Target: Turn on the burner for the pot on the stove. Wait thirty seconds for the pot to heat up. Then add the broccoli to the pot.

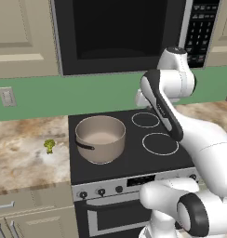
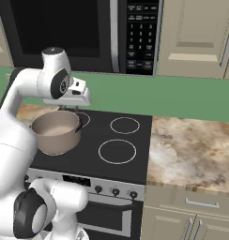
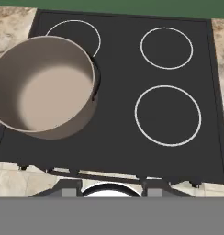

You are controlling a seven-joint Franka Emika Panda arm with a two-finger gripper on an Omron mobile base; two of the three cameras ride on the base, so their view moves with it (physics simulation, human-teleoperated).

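On the far left of the left base view, a wall switch plate (image 1: 7,96) sits on the green backsplash above the marbled counter (image 1: 22,158), and the broccoli (image 1: 50,146) lies on that counter, a tiny green floret well apart from the stove's left edge. Next comes the stove (image 1: 134,162), black glass with white ring marks, and the pot (image 1: 100,138) stands on its front left burner, upright and empty, a dark loop handle showing on its near side. Below it the silver front panel carries small black knobs (image 1: 101,191) above the oven door. Over the stove hangs the microwave (image 1: 120,32), its keypad at the right. Right of the pot, the two right burner rings (image 1: 160,143) are bare. The white arm rises from the lower right and bends over the cooktop, holding the gripper (image 3: 111,187) high above the stove's front edge; in the hand view the fingers (image 3: 69,191) stand partly apart with nothing between them, looking down on the pot and rings. Farther right the counter continues under beige cabinets (image 2: 196,37).
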